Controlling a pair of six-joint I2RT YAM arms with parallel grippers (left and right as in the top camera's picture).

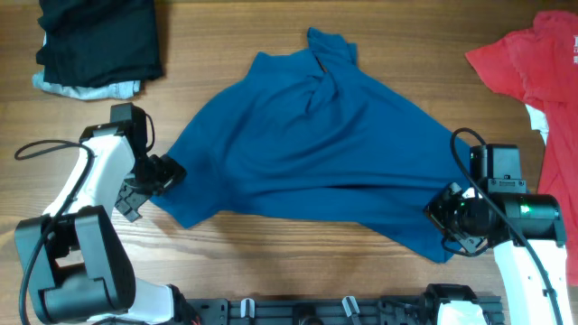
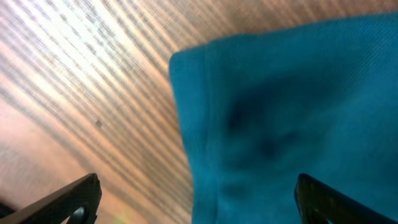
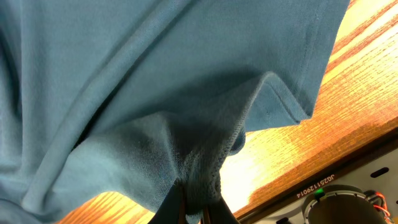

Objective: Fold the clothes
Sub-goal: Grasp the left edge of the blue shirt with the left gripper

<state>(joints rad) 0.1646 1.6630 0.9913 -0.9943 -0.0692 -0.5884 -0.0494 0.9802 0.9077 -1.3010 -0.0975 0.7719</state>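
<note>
A large deep-blue collared shirt [image 1: 316,153] lies spread across the middle of the table, collar at the far side. My right gripper [image 1: 449,215] is shut on the shirt's near-right corner; in the right wrist view the bunched blue hem [image 3: 205,168] is pinched between the fingertips [image 3: 194,206]. My left gripper [image 1: 167,173] stands open at the shirt's left corner. In the left wrist view that blue corner [image 2: 280,118] lies between the wide-apart fingers [image 2: 78,196], one over wood, one over cloth.
A folded black piece on a pale-blue one [image 1: 95,45] sits at the far left. A red shirt [image 1: 533,63] lies at the far right. The table's front edge with a black rail [image 1: 343,311] runs below both arms.
</note>
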